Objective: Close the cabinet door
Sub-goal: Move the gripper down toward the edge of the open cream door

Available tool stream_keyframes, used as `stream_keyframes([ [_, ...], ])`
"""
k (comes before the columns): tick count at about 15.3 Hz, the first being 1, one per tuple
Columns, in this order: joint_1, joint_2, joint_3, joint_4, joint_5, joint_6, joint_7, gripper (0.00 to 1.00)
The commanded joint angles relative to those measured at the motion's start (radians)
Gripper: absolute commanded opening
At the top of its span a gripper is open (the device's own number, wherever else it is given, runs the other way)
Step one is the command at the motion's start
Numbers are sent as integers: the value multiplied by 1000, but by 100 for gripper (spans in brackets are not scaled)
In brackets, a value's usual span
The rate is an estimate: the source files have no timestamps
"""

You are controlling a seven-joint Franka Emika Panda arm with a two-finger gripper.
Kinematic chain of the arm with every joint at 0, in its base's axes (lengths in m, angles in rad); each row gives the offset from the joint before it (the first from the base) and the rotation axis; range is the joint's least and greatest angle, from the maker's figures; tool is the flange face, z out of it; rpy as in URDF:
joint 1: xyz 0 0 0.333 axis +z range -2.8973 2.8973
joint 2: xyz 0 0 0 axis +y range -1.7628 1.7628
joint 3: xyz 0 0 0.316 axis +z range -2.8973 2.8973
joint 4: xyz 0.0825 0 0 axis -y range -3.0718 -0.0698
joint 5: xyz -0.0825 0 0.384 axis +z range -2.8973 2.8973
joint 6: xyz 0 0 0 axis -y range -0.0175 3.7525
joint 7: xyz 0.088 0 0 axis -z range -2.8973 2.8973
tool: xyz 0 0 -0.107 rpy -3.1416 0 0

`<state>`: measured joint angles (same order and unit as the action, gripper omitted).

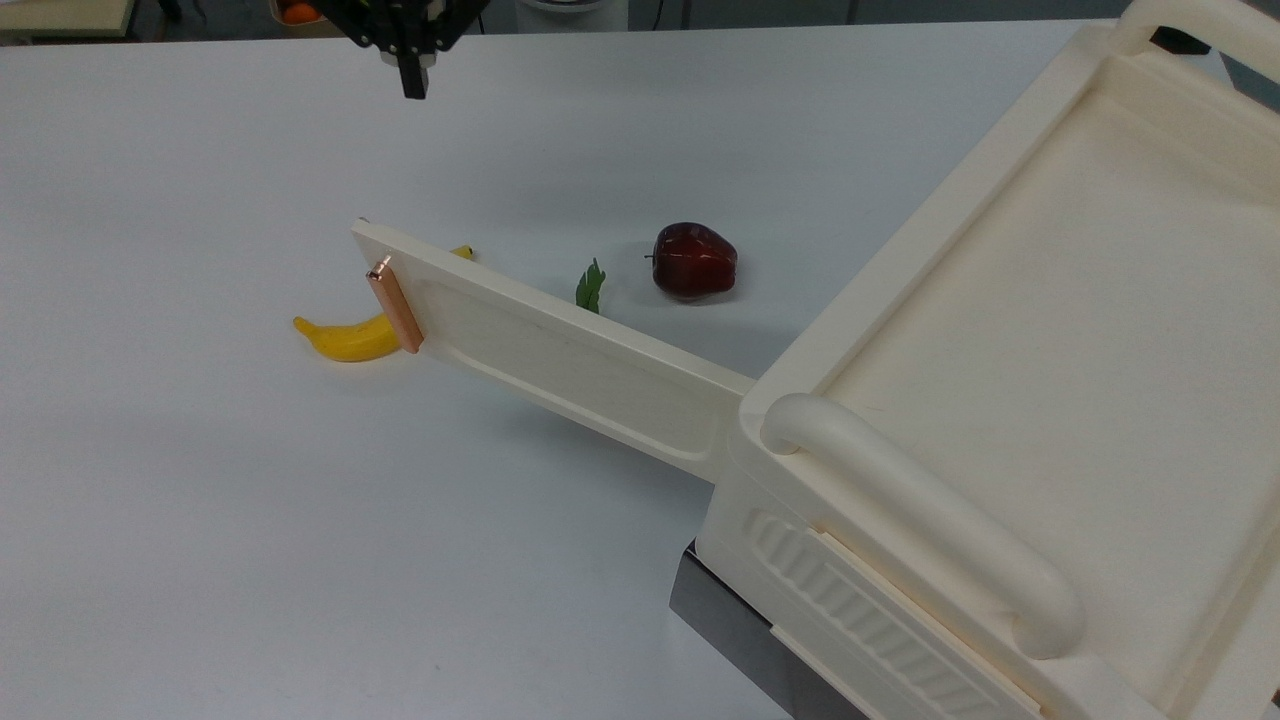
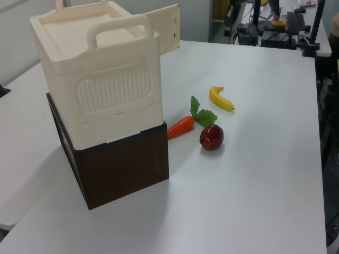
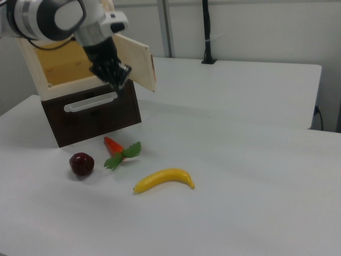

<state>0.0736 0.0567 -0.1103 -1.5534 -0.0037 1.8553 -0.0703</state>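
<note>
Well apart from the open cabinet door point(image 1: 560, 350), the hand point(image 1: 413, 88) hangs pinched together, empty.

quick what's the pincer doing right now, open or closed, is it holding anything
Pincer: closed, fingers together, holding nothing. It hangs above the table, clear of the open cabinet door.

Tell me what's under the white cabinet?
The cabinet sits on a dark brown wooden box. In the right view this box has a pale bar handle on its front. What's inside it is hidden.
</note>
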Motion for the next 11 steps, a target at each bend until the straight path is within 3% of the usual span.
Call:
stream_keyframes([
  [1,-1,17,-6,85,33,169,-6,0],
  [7,14,87,3,84,30,641,-5,0],
  [11,26,170,6,85,31,826,-3,0],
])
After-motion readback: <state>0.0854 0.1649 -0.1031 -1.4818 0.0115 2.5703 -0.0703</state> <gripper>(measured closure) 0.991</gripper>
